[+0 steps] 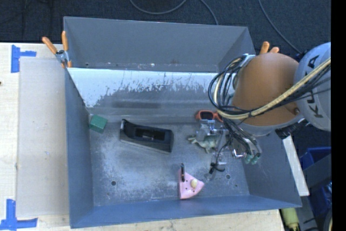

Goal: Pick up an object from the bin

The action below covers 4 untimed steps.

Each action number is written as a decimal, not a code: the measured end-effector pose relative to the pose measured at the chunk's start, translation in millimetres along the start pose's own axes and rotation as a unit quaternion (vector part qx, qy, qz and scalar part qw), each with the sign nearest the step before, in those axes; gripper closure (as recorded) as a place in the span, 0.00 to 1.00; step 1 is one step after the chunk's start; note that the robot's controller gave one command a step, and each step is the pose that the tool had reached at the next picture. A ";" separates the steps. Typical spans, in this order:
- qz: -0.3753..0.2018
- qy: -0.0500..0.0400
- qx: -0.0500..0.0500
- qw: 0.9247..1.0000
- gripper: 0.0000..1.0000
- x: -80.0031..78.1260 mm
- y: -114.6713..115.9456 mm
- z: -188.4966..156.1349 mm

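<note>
The pincer [219, 159] is hovering in the bin's [108, 170] right half beside a small greyish thing [202, 140], wide or narrow I cannot tell, and I'd be lowering it straight, clear of the pink wedge [190, 186].

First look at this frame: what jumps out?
The arm's orange cover with looped cables dominates the right of the bin, its tool low beside a small greyish clutter. Then the black block mid-bin, a pink wedge near the front wall and a green cube at left.
</note>
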<state>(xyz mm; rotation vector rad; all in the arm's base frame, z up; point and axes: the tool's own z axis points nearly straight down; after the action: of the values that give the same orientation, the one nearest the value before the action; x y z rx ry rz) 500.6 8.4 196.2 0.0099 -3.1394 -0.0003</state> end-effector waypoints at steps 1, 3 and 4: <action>0.029 -0.001 0.000 1.000 0.00 -2.3 -4.2 12.2; 0.054 0.001 0.000 0.999 0.00 -1.3 -23.5 28.2; 0.117 0.000 0.000 0.993 0.00 11.5 -12.3 62.2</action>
<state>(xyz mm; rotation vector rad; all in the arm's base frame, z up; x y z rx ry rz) 489.1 -4.0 134.1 -0.3569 -3.1184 -0.0002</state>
